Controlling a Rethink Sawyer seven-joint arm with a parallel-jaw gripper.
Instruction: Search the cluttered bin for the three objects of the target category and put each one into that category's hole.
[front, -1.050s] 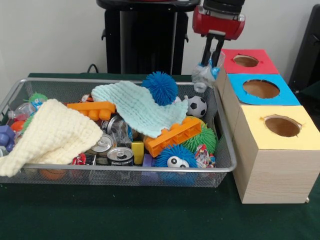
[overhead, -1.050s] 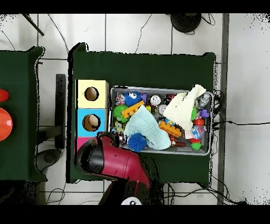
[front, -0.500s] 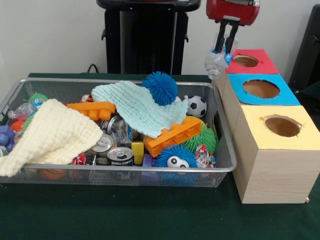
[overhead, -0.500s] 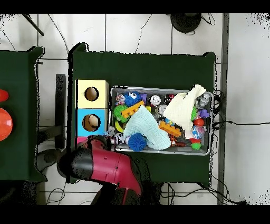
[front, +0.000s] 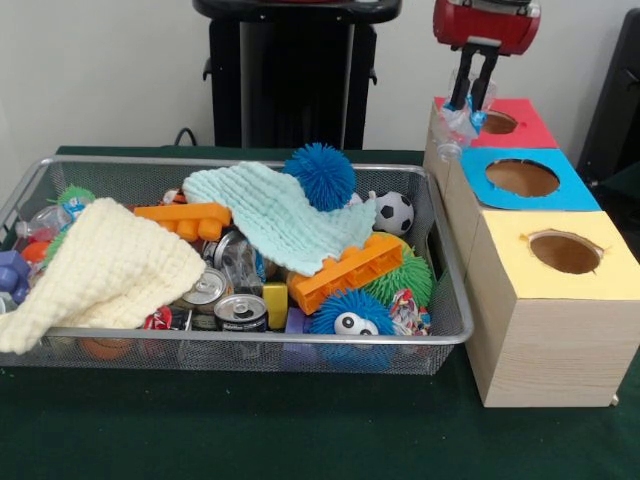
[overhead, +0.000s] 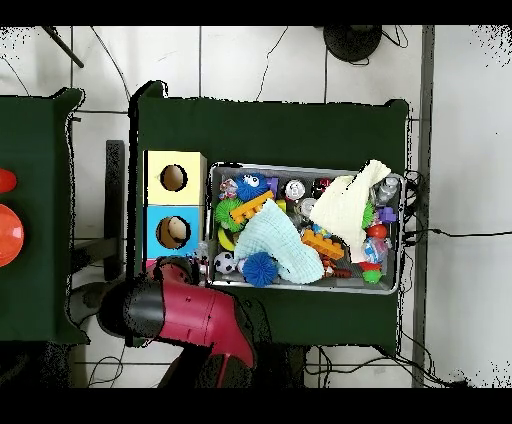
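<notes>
Red-topped box (front: 497, 122): its round hole sits directly below and just right of the gripper (front: 470, 108) in the front view.
Gripper: black fingers closed on a crumpled clear plastic bottle (front: 453, 128), which hangs off the tips.
Bottle: suspended at the red-topped box's left top edge, clear of the wire bin (front: 447, 300) and higher than its rim.
Open room: empty air surrounds the gripper on its left, above the bin's far right corner; the blue-topped box (front: 523, 178) and yellow-topped box (front: 565, 252) line up nearer the camera from it, holes uncovered.
Bin: lower and left of the gripper, heaped with a mint cloth (front: 275, 215), cream cloth (front: 105, 270), blue spiky ball (front: 320, 175), soccer ball (front: 394, 212), orange bricks (front: 345, 271) and cans (front: 241, 312).
Front view only: the grip on the bottle and the red top.
Overhead view only: the red arm (overhead: 185, 312) covers the gripper and most of the red-topped box, while green table (overhead: 300, 130) lies bare beyond the bin's far side.
</notes>
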